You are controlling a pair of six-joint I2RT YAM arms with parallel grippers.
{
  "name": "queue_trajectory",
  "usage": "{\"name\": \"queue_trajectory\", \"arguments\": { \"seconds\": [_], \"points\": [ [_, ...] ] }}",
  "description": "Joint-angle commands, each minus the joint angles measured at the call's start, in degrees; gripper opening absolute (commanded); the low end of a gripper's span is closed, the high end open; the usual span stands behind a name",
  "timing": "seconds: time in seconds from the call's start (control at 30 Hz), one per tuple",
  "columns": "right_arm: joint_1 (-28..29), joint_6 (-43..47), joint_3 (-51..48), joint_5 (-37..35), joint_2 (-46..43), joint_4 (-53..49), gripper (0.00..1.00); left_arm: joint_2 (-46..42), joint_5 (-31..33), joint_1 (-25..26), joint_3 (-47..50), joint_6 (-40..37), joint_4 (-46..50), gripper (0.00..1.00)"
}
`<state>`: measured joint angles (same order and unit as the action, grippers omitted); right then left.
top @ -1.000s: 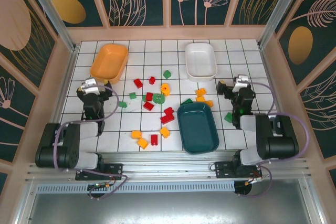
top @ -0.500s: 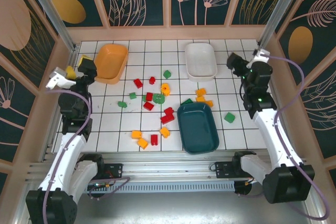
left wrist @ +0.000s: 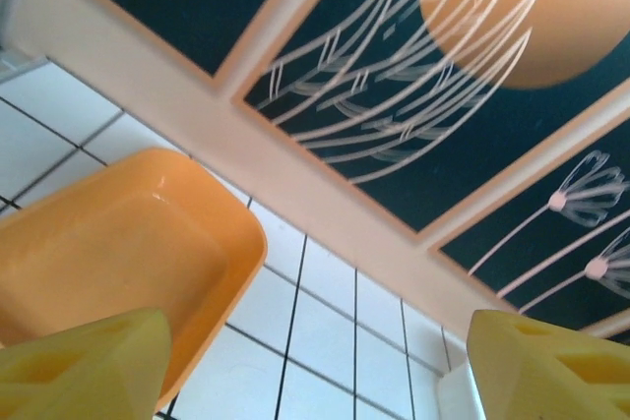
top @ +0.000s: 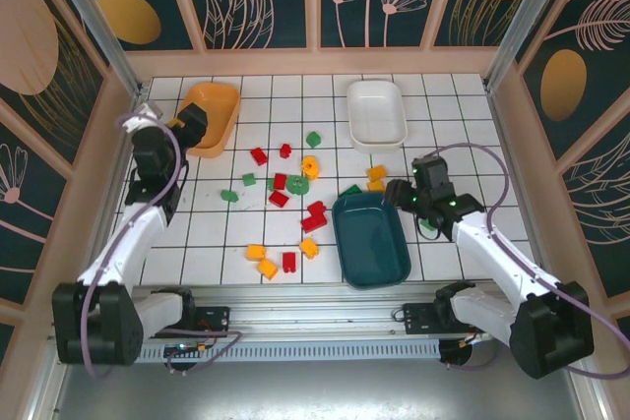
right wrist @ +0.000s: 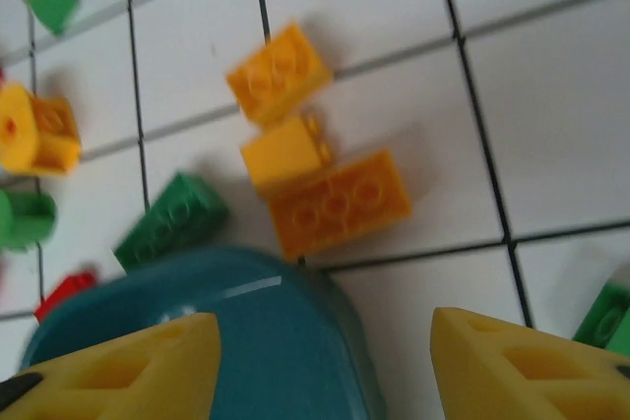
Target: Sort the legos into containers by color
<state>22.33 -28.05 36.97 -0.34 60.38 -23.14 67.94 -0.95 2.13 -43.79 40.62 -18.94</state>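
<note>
Right tool (top: 399,194) moved to teal tray (top: 372,243), left tool (top: 192,123) to orange tray (top: 219,110)

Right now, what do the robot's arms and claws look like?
The left arm and right arm are white tubes with chunky black joints. A thin purple cable loops along each one. The left claw and right claw look black from above. Up close, their fingers are yellow wedges with little hollows.

No words, numbers, labels or brand marks can be read anywhere: not on bricks (top: 279,199), trays (top: 375,84), tiled table (top: 453,115) or patterned walls (top: 261,7).
</note>
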Motion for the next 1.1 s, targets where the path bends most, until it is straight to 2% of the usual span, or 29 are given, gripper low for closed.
{"name": "queue_trajectory", "arguments": {
  "seconds": [0.0, 0.17, 0.3, 0.43, 0.63, 0.77, 1.07],
  "points": [
    [2.33, -3.85, -2.5, -3.85, 0.6, -2.17, 0.61, 6.31, -5.3, -0.1, -6.33, -5.17, 10.97, 0.78],
    [5.01, -5.11, -4.24, -5.59, 1.25, -2.14, 0.58, 15.19, -7.75, 0.38, -15.32, -10.19, 16.92, 0.77],
    [6.83, -5.69, -5.34, -5.58, 2.48, -1.17, 0.54, 22.59, -5.99, 1.23, -20.84, -12.14, 19.68, 0.76],
    [8.5, -6.45, -5.94, -7.31, 3.08, -0.88, 0.47, 32.07, -3.55, 3.24, -28.42, -15.98, 26.66, 0.75],
    [8.7, -7.36, -6.55, -8.42, 1.85, -0.31, 0.35, 41.81, -0.49, 5.05, -36.14, -18.47, 32.45, 0.76],
    [10.26, -7.62, -6.56, -8.84, 1.06, -0.42, 0.22, 45.42, 0.61, 5.33, -39.08, -19.85, 34.74, 0.76],
    [11.06, -7.03, -5.29, -10.78, 1.16, -1.63, 0.1, 49.07, 3.75, 5.33, -41.72, -22.6, 36.26, 0.71]
  ]
}}
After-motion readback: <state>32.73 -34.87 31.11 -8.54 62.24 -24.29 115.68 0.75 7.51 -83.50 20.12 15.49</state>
